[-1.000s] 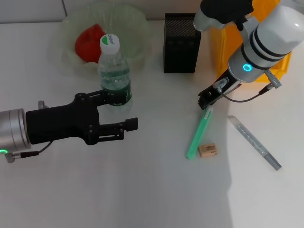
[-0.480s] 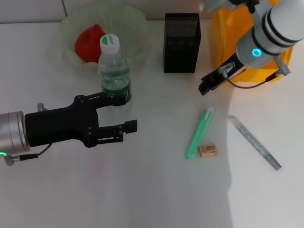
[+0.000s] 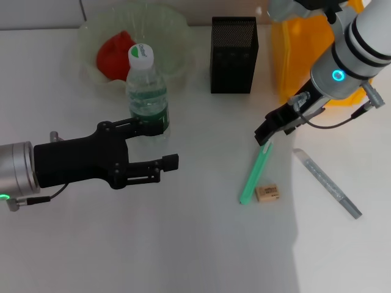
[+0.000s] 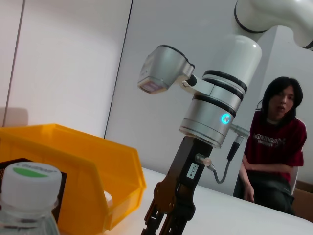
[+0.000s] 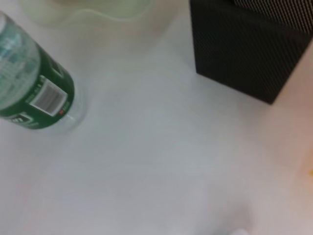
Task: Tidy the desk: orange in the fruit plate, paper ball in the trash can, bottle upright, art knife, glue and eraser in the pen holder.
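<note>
Nearest you from the pen holder (image 3: 234, 55), the eraser (image 3: 267, 193) lies on the worktop (image 3: 195, 244) beside the green art knife (image 3: 255, 173). Your right gripper (image 3: 266, 132) hovers over the knife's far tip; its jaws are half open. Your left gripper (image 3: 153, 144) has its jaws open, empty, around the upright bottle (image 3: 146, 91). The orange (image 3: 114, 53) sits in the fruit plate (image 3: 177, 24), left of the holder.

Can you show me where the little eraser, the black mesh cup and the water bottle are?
eraser (image 3: 267, 193), head view, its printed top face.
pen holder (image 3: 233, 61), head view, its front mesh wall.
bottle (image 3: 147, 97), head view, its clear body above the green label.
</note>
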Robot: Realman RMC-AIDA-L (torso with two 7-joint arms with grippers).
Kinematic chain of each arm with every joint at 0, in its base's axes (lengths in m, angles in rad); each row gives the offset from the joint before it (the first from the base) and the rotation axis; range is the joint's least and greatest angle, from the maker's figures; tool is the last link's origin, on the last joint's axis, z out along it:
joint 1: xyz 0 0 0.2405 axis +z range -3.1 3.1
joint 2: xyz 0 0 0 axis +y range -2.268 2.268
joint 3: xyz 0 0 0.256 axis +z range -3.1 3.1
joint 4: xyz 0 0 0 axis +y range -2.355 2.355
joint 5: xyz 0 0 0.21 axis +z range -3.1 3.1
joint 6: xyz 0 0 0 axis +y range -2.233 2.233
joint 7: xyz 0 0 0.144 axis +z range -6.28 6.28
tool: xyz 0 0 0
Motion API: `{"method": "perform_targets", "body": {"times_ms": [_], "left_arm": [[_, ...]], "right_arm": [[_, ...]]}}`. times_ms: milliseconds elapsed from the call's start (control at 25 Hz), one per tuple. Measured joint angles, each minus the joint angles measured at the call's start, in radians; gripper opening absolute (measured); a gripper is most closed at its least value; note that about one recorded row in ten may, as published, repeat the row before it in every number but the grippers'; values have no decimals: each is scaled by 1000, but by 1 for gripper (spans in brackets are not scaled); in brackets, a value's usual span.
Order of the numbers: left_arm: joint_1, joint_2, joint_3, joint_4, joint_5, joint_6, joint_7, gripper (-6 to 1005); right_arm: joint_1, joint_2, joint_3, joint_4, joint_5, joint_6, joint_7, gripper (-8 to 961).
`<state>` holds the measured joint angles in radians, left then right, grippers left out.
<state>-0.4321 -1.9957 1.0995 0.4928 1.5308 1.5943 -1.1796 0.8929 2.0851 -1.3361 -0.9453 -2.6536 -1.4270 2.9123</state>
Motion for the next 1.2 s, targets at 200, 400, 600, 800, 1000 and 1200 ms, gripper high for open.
{"method": "perform_targets", "body": {"times_ms": [200, 400, 600, 800, 1000, 1200], "left_arm": [[0, 0, 2, 9, 0, 1, 0, 800], [-3, -7, 3, 21, 0, 1, 3, 800], [-4, -11, 3, 27, 0, 1, 10, 800], [-5, -12, 1, 33, 0, 1, 10, 800], [-7, -20, 2, 38, 0, 0, 11, 800], [-10, -22, 3, 38, 0, -3, 8, 800]], "right_arm": [[-23, 3, 11, -5, 6, 4, 38, 584], [-32, 1, 65, 39, 36, 40, 41, 640], [-24, 0, 71, 98, 40, 82, 41, 638], [-23, 1, 68, 130, 52, 115, 41, 516], [-18, 1, 64, 159, 53, 149, 34, 449], [-6, 0, 63, 192, 54, 178, 28, 439]]}}
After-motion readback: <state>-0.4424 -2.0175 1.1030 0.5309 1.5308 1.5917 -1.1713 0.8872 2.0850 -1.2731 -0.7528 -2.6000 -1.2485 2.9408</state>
